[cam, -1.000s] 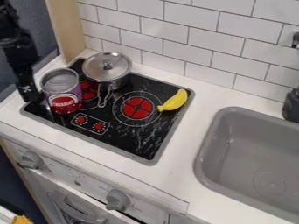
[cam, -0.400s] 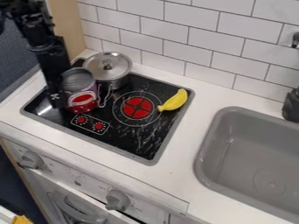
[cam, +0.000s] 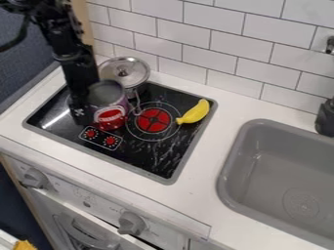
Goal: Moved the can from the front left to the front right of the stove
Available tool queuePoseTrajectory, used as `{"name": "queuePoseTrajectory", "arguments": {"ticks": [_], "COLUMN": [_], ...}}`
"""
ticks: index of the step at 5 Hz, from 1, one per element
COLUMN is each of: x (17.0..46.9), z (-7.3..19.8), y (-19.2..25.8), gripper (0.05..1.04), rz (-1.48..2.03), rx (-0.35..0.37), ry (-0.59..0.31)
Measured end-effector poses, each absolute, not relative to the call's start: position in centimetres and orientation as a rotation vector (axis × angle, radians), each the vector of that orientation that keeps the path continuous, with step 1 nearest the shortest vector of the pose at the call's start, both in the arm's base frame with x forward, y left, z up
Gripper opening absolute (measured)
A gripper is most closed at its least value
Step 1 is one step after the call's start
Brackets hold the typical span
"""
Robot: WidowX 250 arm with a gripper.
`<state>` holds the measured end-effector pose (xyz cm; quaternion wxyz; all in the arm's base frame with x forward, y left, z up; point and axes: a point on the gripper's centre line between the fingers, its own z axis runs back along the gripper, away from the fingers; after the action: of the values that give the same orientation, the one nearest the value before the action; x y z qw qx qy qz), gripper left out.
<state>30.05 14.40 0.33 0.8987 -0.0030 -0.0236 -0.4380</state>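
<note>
My black gripper (cam: pixel 81 115) hangs upright at the left side of the can (cam: pixel 110 116), close against its wall; whether it is open or closed on the metal, I cannot tell. The can, purple with a red label, stands upright on the black stove top (cam: pixel 149 155), just behind the printed dials (cam: pixel 101 138) and at the left edge of the right-hand burner (cam: pixel 153 120). I judge it stiff and hard to dent, probably light if empty, with smooth sides that could slip under a loose hold. The round wall, taken across its middle, would give me the best grip; a push low on one side should slide it upright, while pressure near the rim might tip it. Beyond it sits a lidded metal pot (cam: pixel 124 75), its wire handle (cam: pixel 135 104) reaching toward the can and apt to snag. A yellow banana (cam: pixel 194 112) lies past the burner, at the stove's right edge. The front right corner is the can's goal, a short trip that looks best kept forward of both. Farther right, a grey sink (cam: pixel 277 166) is set into the white counter (cam: pixel 202 195).
</note>
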Motion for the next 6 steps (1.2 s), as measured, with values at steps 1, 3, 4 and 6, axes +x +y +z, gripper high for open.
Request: {"name": "queuePoseTrajectory", "arguments": {"ticks": [1,3,4,6], "x": [30.1,29.4,28.6,28.0], "z": [0.3,0.9,0.8,0.5], "y": [12.3,7.0,5.1,3.7], "gripper": [0.998,0.998,0.998,0.998], "rz": [-0.966,-1.126,-1.162,-1.189], "rx": [-0.01,-0.009,-0.037,-0.076], "ry": [-0.046,-0.054,-0.048,-0.039]}}
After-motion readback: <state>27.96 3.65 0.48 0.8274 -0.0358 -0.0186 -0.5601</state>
